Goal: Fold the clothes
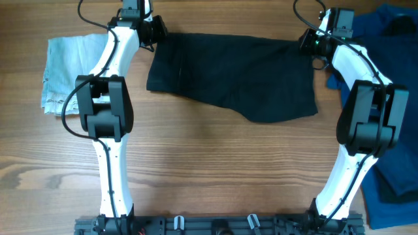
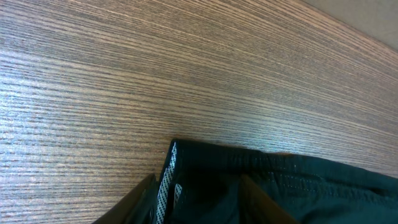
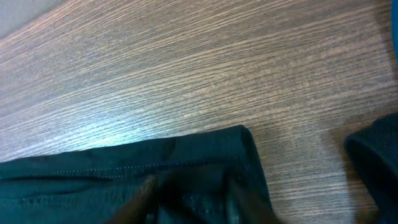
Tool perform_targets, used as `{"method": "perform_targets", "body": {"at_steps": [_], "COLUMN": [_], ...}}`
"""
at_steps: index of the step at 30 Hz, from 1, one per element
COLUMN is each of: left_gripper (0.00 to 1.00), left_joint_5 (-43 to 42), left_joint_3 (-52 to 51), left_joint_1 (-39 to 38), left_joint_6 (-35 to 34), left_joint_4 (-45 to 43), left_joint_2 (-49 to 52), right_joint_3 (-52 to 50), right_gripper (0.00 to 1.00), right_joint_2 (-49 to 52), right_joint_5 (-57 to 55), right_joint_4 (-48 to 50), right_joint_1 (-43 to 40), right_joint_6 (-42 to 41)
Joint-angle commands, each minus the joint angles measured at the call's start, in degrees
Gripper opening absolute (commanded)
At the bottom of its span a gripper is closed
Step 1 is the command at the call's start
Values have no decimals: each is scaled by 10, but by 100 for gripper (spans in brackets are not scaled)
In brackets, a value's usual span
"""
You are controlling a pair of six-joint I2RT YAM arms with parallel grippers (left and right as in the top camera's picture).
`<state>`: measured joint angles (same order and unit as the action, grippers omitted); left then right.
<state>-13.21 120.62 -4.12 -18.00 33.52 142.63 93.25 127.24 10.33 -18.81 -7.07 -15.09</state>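
The black shorts (image 1: 235, 75) lie spread flat on the wooden table, with the straight waistband along the far edge. My left gripper (image 1: 153, 31) is at the far left corner of the shorts and my right gripper (image 1: 307, 42) is at the far right corner. In the left wrist view the fingers (image 2: 199, 186) are part open at the waistband corner (image 2: 186, 155), where a mesh lining shows. In the right wrist view the fingers (image 3: 191, 186) are closing on the other corner (image 3: 236, 146). The top edge runs taut between them.
A folded pale-blue denim piece (image 1: 68, 65) lies at the far left. A pile of blue garments (image 1: 392, 26) covers the right edge of the table down to the front (image 1: 392, 183); its edge shows in the right wrist view (image 3: 373, 155).
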Motion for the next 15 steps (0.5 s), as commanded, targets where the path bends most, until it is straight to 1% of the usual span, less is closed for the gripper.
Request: {"method": "perform_targets", "body": {"at_steps": [1,2,3,4,7,8,10,12,15], "left_gripper": [40,38,34,33,30,25,13,5,8], "left_joint_5": [-2,-2,-2,-2,-3,-3,-3,-3,-3], "left_joint_3": [5,5,5,5,5,5,5,5,5], "left_joint_1": [-1,-1,-1,-1,-1,-1,-1,-1,-1], "left_joint_6": [-5,-5,-5,-5,-5,-5,-5,-5,-5], "left_joint_4": [2,2,2,2,3,3,3,5,6], "left_joint_2": [4,4,4,4,4,4,4,4,4], "right_joint_3": [1,1,1,1,1,1,1,1,1], "right_gripper": [24,18,10,4,4,4,4,4,4], "right_joint_2": [8,8,8,8,8,8,8,8,8], "right_joint_5": [7,7,7,7,7,7,0,0,0], "right_joint_4": [1,1,1,1,2,2,1,1,1], "right_joint_1": [1,1,1,1,1,1,1,1,1], "right_joint_6": [-1,-1,0,0,1,1,1,2,3]}}
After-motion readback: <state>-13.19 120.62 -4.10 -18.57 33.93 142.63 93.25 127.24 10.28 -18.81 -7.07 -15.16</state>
